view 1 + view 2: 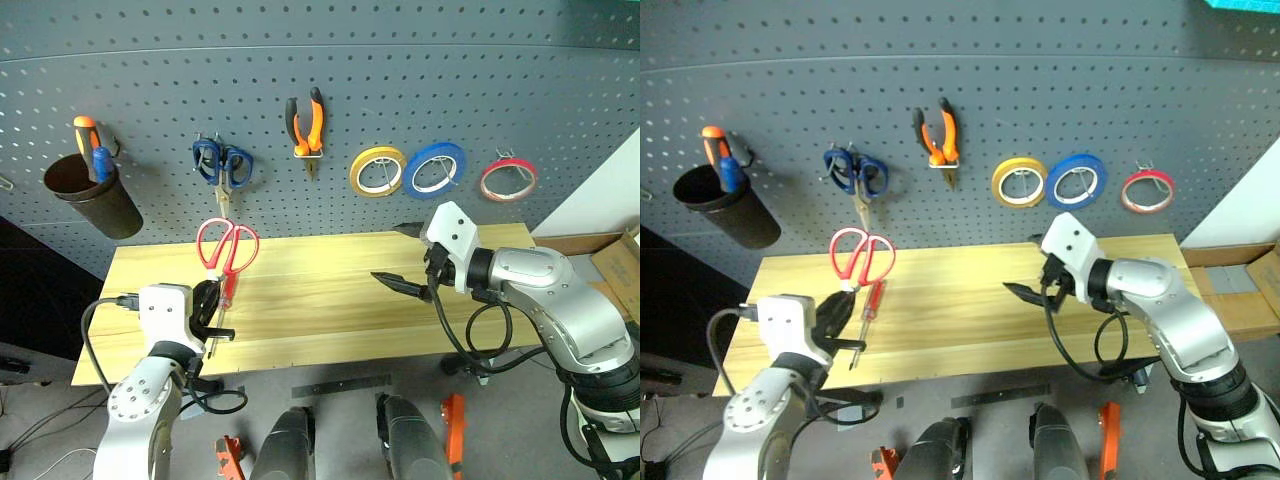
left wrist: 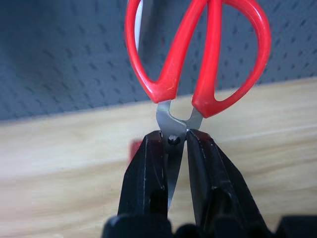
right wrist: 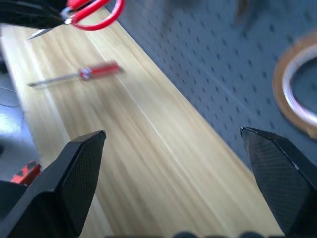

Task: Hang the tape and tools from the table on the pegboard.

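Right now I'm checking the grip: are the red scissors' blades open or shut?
Shut. The red scissors have their handle loops nearly touching, and the left tool is clamped on the blades at the pivot, holding them off the table.

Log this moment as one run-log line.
left pincer: shut on red-handled scissors | right pincer: open, empty | screwdriver: on table

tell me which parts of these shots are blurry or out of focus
Left wrist view: the red-handled scissors at the left gripper are sharp; the light wood table and dark grey pegboard behind are soft. Right wrist view: the red-handled screwdriver and yellow tape roll are smeared.
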Available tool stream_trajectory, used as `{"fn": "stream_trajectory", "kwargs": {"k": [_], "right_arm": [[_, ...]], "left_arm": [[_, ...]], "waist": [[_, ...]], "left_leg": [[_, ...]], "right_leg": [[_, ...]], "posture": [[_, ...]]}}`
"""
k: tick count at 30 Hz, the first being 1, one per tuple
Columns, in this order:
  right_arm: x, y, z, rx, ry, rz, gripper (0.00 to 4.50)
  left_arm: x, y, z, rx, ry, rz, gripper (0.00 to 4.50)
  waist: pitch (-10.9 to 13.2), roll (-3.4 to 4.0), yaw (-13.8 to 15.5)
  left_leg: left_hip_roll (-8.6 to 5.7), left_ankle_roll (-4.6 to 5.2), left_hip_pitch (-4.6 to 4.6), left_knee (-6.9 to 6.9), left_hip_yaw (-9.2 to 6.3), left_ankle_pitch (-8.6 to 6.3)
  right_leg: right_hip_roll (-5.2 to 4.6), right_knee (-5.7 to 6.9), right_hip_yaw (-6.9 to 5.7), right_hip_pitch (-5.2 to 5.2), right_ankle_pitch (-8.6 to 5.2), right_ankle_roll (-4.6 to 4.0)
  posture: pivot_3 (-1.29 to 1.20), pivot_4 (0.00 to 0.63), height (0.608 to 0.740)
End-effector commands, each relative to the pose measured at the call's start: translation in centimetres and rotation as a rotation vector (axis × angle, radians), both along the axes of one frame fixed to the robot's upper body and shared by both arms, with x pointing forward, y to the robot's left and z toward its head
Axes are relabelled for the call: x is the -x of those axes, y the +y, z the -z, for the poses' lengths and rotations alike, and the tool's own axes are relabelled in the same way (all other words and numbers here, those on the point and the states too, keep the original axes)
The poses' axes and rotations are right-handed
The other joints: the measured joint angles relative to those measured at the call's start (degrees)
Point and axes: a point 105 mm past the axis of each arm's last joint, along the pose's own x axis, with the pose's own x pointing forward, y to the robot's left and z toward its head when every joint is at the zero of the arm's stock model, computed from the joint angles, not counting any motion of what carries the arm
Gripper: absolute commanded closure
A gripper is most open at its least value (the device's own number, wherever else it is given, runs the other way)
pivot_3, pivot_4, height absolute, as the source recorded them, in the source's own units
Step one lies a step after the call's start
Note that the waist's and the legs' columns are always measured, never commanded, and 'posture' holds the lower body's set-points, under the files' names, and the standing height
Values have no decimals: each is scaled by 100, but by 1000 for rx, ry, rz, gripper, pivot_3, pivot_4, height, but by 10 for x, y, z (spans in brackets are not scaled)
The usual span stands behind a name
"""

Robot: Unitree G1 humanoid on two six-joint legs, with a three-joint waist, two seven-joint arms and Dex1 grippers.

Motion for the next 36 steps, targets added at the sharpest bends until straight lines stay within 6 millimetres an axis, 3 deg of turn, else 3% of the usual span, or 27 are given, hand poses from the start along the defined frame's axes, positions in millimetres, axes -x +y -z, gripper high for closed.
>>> {"fn": "stream_trajectory", "kwargs": {"k": [1, 6, 15, 21, 26, 36], "right_arm": [[9, 6, -18, -47, -76, -84, 0], [8, 10, -19, -56, -73, -127, 0], [-1, 15, -22, -50, -84, -150, 0], [-5, 21, -32, -78, -102, -161, 0], [-4, 23, -35, -83, -107, -166, 0], [0, 22, -35, -84, -100, -159, 0]], "left_arm": [[7, -3, -33, -95, -135, 38, 4225], [4, -1, -59, -179, -255, 24, 4225], [-20, 7, -82, -134, -332, -20, 4225], [-38, 11, -77, -38, -287, -17, 4225], [-49, -5, -68, -20, -237, 61, 4225], [-46, -13, -76, -69, -293, 100, 4224]], "waist": [[-1, 1, 57], [-7, -1, 100], [-30, 1, 126], [-37, 0, 113], [-39, -3, 111], [-39, -4, 114]], "left_leg": [[0, 0, 0, 0, 0, 0], [0, 0, 1, 1, 2, 0], [0, -3, 2, 4, 16, 1], [3, -4, 6, 6, 32, 1], [3, -4, 5, 9, 40, 1], [3, -5, 5, 11, 44, 0]], "right_leg": [[0, -1, 0, 1, 0, 0], [2, -1, 1, 1, 1, -1], [4, 8, 0, -1, 3, -2], [6, 15, 7, -5, 3, -3], [6, 18, 6, -6, 4, -3], [6, 17, 10, -6, 4, -3]], "posture": [[-32, 222, 740], [-5, 191, 740], [6, 167, 740], [-8, 173, 740], [-23, 182, 740], [-42, 199, 740]]}}
